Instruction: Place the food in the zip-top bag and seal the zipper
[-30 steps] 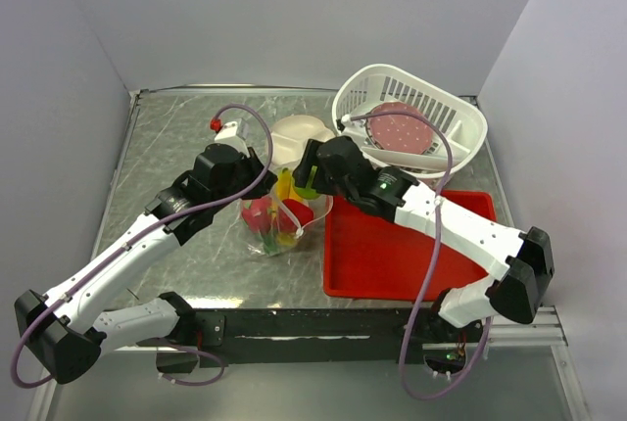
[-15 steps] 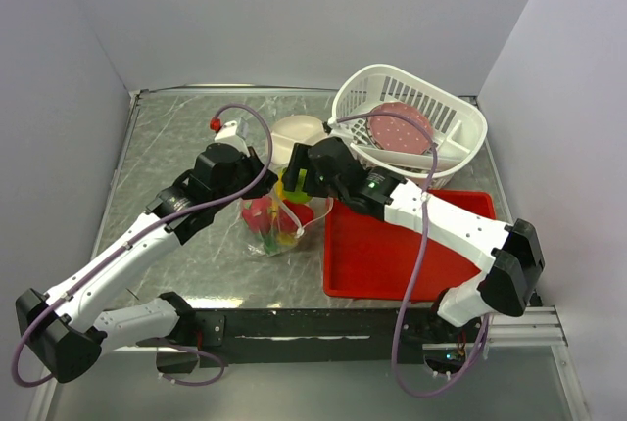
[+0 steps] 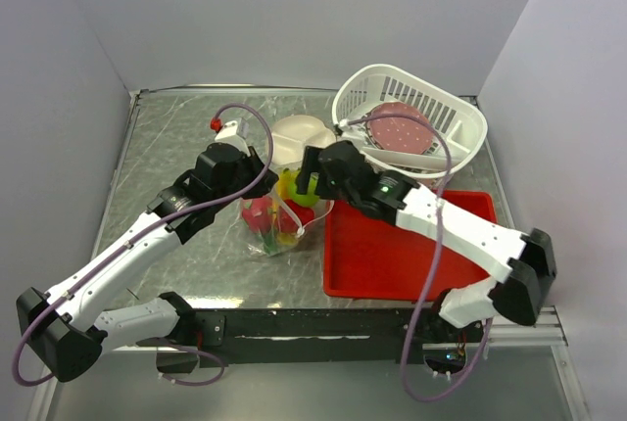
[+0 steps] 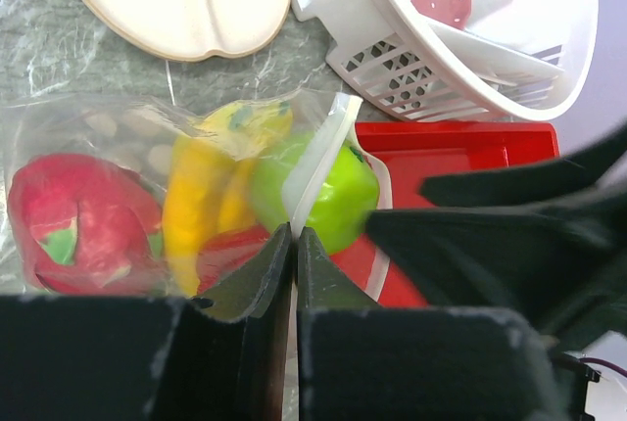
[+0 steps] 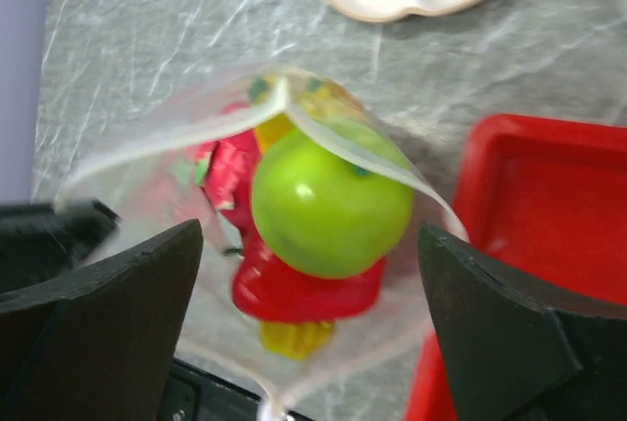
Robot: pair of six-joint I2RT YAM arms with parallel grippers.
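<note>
The left gripper [image 4: 295, 237] has its jaws pinched together on the mouth edge of the zip-top bag [image 3: 277, 230]. The bag sits near the middle of the desk [image 3: 176, 137], just left of the red tray [image 3: 392, 255]. The right gripper [image 5: 312, 245] holds its jaws wide apart on either side of the green apple [image 5: 331, 208]. The apple lies in the bag's gaping mouth under the unsealed zipper [image 5: 362, 152], with the banana [image 4: 208, 191] and dragon fruit [image 4: 78, 225] deeper inside.

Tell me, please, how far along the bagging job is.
Done: the dragon fruit and banana lie inside the zip-top bag. In hand: the left pincer is shut on the bag's mouth edge, and the green apple sits half in the mouth, framed by the open right pincer. Left: push the apple fully in, then press the zipper shut.
</note>
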